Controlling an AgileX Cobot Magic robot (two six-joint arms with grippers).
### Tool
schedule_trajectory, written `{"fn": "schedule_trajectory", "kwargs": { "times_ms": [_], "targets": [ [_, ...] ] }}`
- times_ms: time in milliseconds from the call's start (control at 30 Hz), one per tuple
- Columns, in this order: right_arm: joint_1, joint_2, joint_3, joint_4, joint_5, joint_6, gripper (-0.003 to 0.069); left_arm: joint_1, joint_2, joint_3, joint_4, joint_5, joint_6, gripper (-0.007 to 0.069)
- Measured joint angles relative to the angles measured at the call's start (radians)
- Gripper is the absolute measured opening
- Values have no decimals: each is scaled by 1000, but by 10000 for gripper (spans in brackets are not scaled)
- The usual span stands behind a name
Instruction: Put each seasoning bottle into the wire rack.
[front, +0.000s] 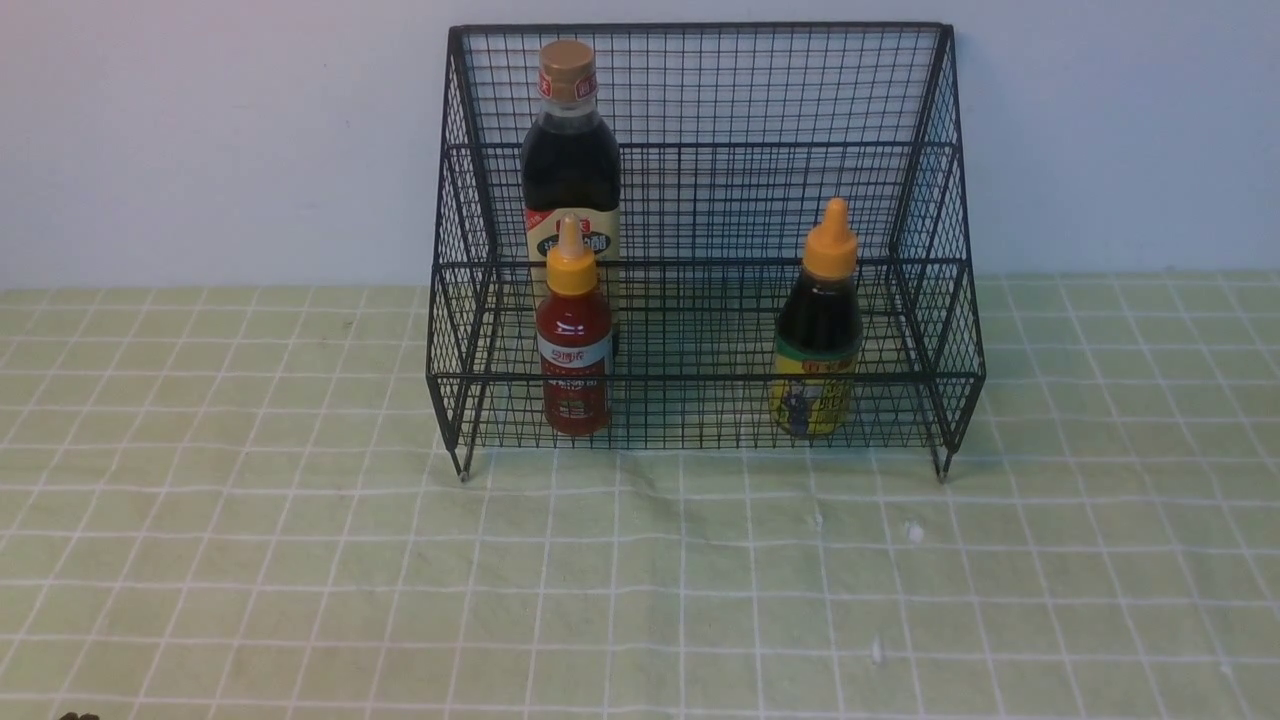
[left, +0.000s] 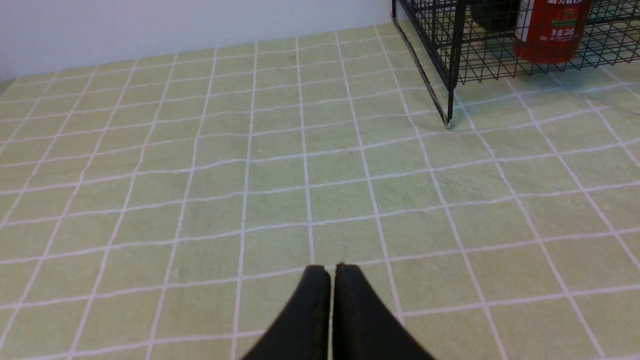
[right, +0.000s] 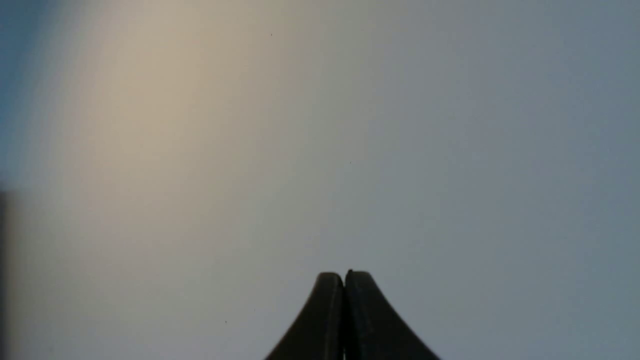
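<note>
Wire rack (front: 700, 200): black mesh, a single floor, standing upper centre of the front view on a green checked cloth (front: 300, 560), against a pale wall (front: 200, 130).
Tall dark bottle (front: 570, 150): gold cap, cream label, upright on the rack's left side, behind the red bottle.
Small red bottle (front: 574, 340): orange nozzle cap, upright at the front of the rack floor, left side.
Squat dark bottle (front: 816, 330): yellow label, orange nozzle cap, upright at the front of the rack floor, right side.
Left gripper (left: 331, 272): fingers pressed together, holding nothing, above bare cloth, well apart from the rack.
Right gripper (right: 344, 277): fingers pressed together, empty, before a blurred plain background.
</note>
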Motion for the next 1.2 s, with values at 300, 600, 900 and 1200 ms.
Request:
{"fn": "schedule_trajectory", "kwargs": {
  "times_ms": [300, 600, 900, 1200],
  "targets": [
    [-38, 0, 70, -40, 141, 0, -15, 0, 0, 0, 0, 0, -1, -6],
    [-341, -10, 363, -45, 290, 0, -15, 0, 0, 0, 0, 0, -1, -6],
    [-391, -151, 597, -56, 304, 1, -15, 0, 0, 0, 0, 0, -1, -6],
    [-391, -156, 599, -59, 293, 1, -15, 0, 0, 0, 0, 0, -1, -6]
  ]
}}
